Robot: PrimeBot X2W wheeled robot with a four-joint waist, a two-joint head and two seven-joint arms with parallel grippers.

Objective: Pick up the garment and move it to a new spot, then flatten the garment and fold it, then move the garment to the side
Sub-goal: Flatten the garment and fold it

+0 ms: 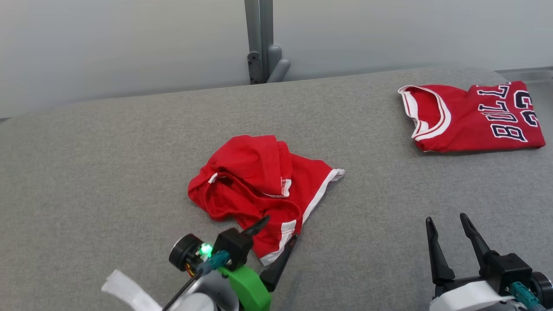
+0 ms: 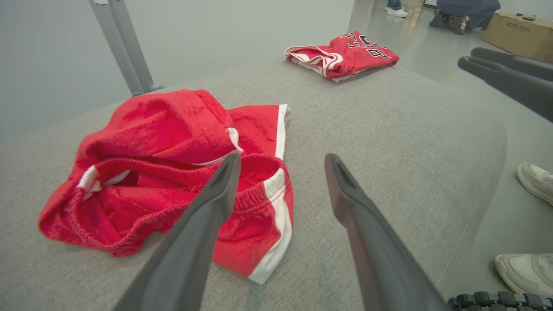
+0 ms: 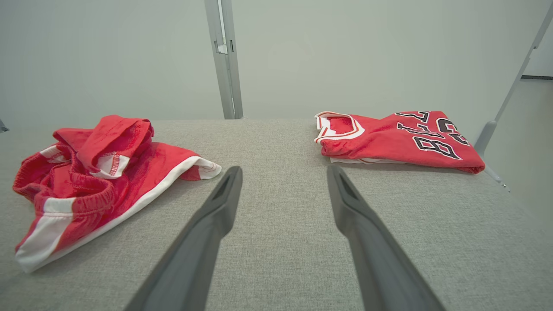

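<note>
The garment (image 1: 259, 185) is a pair of red shorts with white trim, lying crumpled in the middle of the grey padded surface (image 1: 108, 172). My left gripper (image 1: 281, 228) is open at the shorts' near corner. In the left wrist view the garment (image 2: 164, 172) lies left of centre. There my left gripper (image 2: 281, 157) has one finger over the elastic waistband and the other over the bare grey surface beside the white side stripe. It does not touch the cloth. My right gripper (image 1: 446, 217) stands open at the lower right, well clear of the garment (image 3: 95, 172), with nothing between its fingers (image 3: 284, 169).
A folded red jersey (image 1: 471, 119) with dark lettering lies at the far right corner of the surface. A grey post (image 1: 261, 41) rises behind the back edge. In the left wrist view a person's white shoes (image 2: 535, 181) and a cardboard box (image 2: 516, 28) are on the floor beyond the surface's edge.
</note>
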